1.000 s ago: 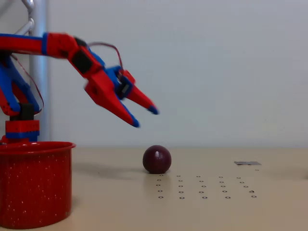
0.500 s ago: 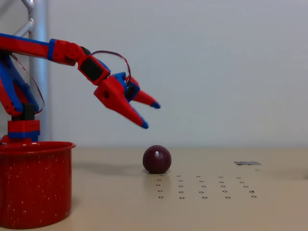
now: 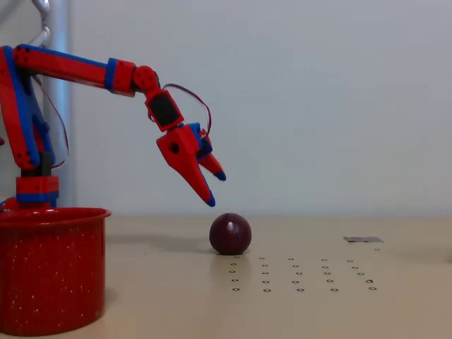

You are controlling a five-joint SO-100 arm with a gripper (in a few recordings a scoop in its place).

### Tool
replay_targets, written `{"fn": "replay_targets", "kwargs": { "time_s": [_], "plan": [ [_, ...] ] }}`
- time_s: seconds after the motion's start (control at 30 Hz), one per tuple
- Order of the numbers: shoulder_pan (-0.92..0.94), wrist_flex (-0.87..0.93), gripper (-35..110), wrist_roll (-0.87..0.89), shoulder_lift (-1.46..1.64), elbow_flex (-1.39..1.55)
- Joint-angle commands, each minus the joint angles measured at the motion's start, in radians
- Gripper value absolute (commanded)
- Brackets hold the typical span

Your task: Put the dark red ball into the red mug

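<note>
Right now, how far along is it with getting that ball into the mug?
Early. Nothing is delivered: the dark red ball sits on the table. In hand: the gripper hangs open just above it, nothing held. Left: grasp, carry to the red mug, release.

Dark maroon ball [image 3: 229, 234]; bright red mug [image 3: 51, 270], apparently white-speckled; red-and-blue end effector [image 3: 216, 188]; beige table [image 3: 353, 311].

In the fixed view the dark red ball [image 3: 230, 234] rests on the beige table [image 3: 395, 282], well apart from the red mug [image 3: 51, 270] at the lower left. The red-and-blue gripper [image 3: 216, 188] hangs just above the ball without touching it, its blue-tipped fingers [image 3: 210, 201] pointing down and wide apart. A grid of small rings [image 3: 300, 275] marks the table in front of the ball.
</note>
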Motion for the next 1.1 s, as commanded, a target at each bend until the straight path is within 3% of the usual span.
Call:
{"fn": "replay_targets", "kwargs": {
  "time_s": [0.0, 0.53, 1.07],
  "plan": [
    [-0.017, -0.014, 48, -0.034, 0.009, -0.077],
    [0.120, -0.256, 48, -0.173, -0.199, -0.106],
    [0.129, -0.249, 47, -0.167, -0.213, -0.100]
  ]
}}
